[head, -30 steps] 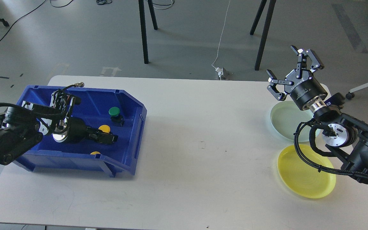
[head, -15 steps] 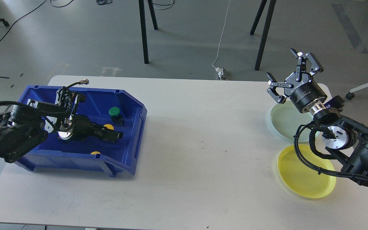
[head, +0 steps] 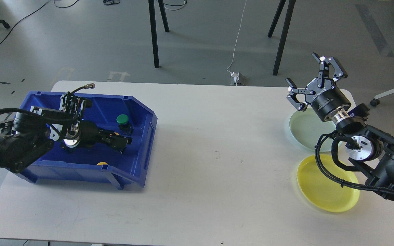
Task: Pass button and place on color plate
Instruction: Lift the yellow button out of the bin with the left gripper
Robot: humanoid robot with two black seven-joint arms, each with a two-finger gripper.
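A green button [head: 122, 118] on a black base stands inside the blue bin [head: 142, 150] at the left of the table. My left gripper [head: 121, 141] reaches low into the bin just below the green button. It covers a yellow button, of which only a sliver [head: 115, 133] shows. Its fingers are dark, and I cannot tell whether they hold anything. A second yellow button [head: 102, 164] peeks out by the bin's front wall. My right gripper [head: 312, 79] is open and empty, raised above the pale green plate [head: 303, 131]. The yellow plate [head: 323, 193] lies in front of it.
The white table [head: 217, 177] spreads between the bin and the plates. My right arm [head: 381, 157] lies over the right side of both plates. Black stand legs [head: 154, 37] and a white cable with a plug [head: 235, 78] are on the floor behind the table.
My left gripper has moved right and further back inside the bin, covering the yellow button that showed before. My right gripper has shifted only slightly and stays open.
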